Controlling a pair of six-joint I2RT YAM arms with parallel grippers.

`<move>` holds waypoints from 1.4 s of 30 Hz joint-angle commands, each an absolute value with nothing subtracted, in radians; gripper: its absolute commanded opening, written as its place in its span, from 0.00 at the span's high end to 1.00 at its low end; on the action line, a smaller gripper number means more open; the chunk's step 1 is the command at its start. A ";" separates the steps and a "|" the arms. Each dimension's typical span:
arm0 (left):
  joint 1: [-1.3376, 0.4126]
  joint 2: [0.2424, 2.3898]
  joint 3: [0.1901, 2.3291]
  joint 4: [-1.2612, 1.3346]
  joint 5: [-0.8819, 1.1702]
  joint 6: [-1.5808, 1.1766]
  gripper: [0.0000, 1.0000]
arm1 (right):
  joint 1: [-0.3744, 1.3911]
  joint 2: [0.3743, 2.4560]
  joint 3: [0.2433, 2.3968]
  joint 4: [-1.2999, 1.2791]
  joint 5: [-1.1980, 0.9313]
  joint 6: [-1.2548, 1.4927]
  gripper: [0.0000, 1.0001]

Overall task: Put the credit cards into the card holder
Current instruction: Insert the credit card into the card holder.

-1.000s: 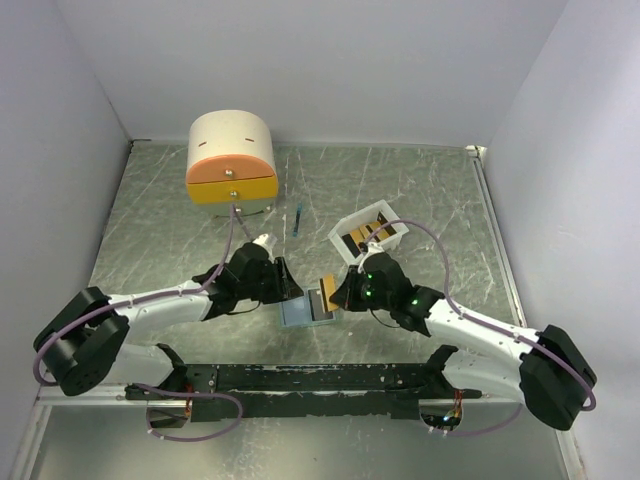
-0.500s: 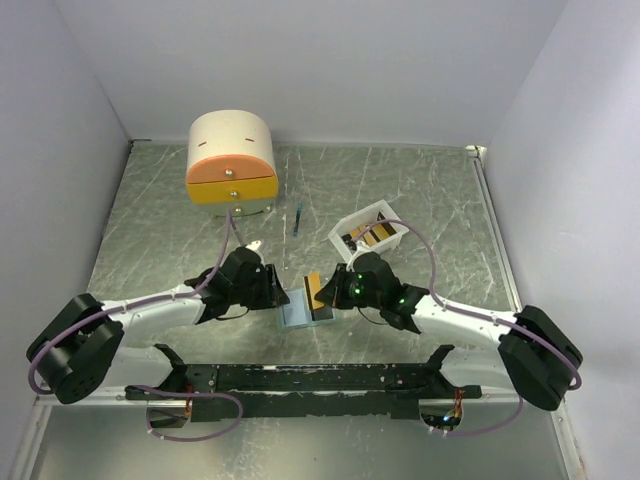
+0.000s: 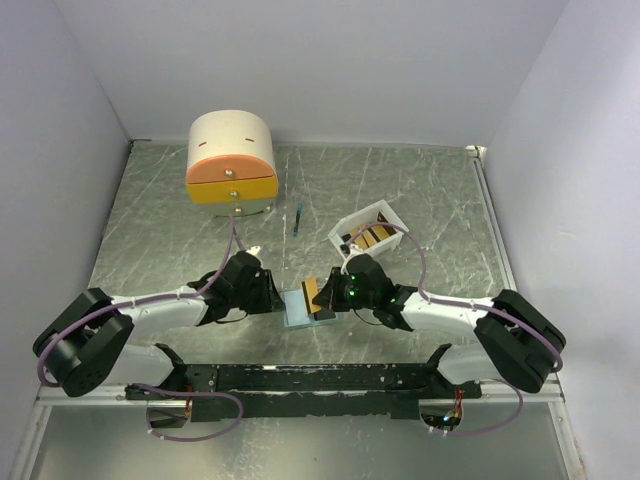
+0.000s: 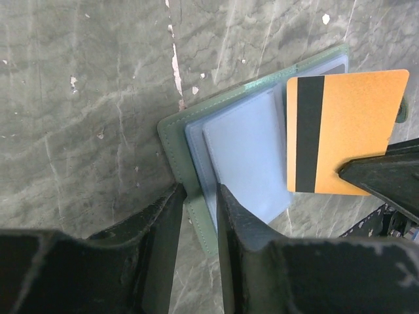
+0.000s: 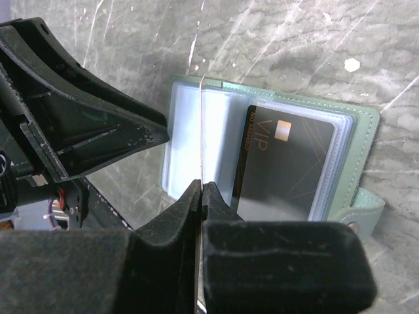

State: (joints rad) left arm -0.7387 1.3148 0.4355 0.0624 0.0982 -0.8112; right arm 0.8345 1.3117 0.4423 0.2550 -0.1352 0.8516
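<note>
White arms, black joints, lilac cables, green lights.

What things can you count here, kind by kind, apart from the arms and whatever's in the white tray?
Gold card: 1
Black card: 1
Card holder: 1
White tray: 1
Drawer box: 1
Blue stick: 1
Total: 6
</note>
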 commanded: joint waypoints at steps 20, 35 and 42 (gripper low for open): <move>-0.734 1.204 0.441 0.071 0.156 -0.805 0.79 | 0.837 1.292 0.376 0.294 -0.062 0.829 1.00; -0.735 1.344 0.398 0.125 0.151 -0.801 0.92 | 0.826 1.323 0.334 0.381 -0.097 0.888 1.00; -0.735 1.339 0.394 0.107 0.144 -0.805 0.91 | 0.810 1.344 0.325 0.414 -0.125 0.917 1.00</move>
